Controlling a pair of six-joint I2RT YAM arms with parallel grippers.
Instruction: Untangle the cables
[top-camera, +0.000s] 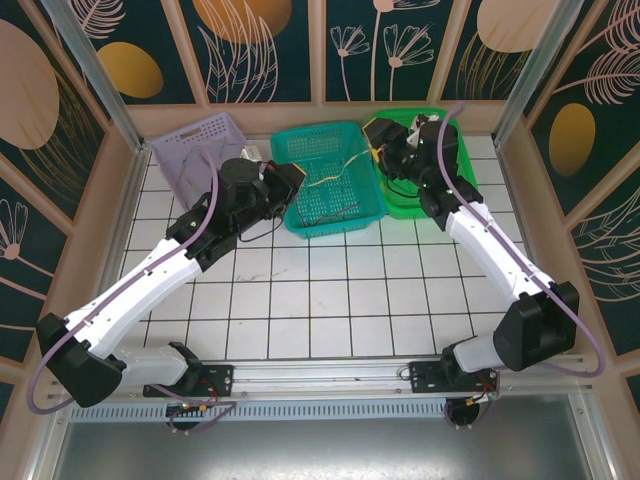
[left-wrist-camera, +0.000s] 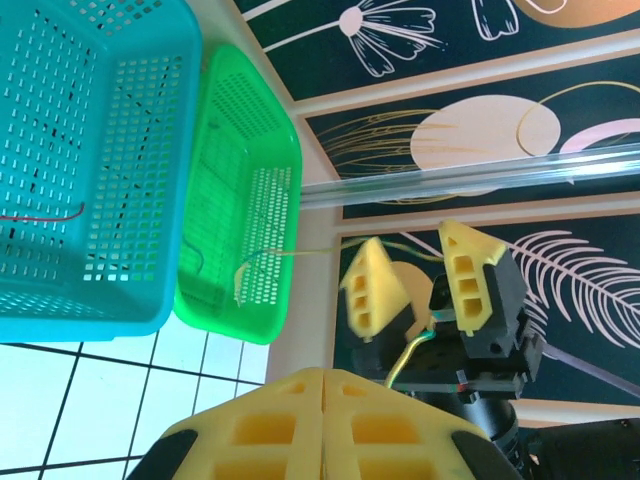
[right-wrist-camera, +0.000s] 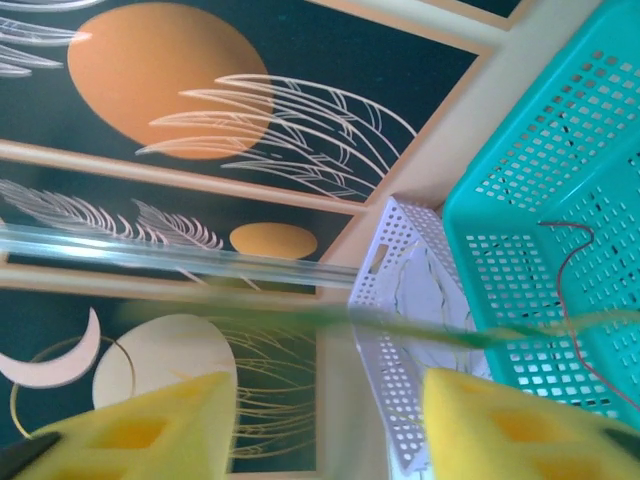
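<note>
Left claw (left-wrist-camera: 322, 376) pressed together, right claw (left-wrist-camera: 412, 240) spread over green basket (left-wrist-camera: 250, 150), left arm (top-camera: 150, 270) and right arm (top-camera: 500, 255) stretched forward

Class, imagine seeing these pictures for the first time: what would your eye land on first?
Three bright baskets line the far edge of the table: a lilac basket left, teal basket middle, green basket right. Over the green one, the right gripper stands open around a thin yellow-green cable.
</note>
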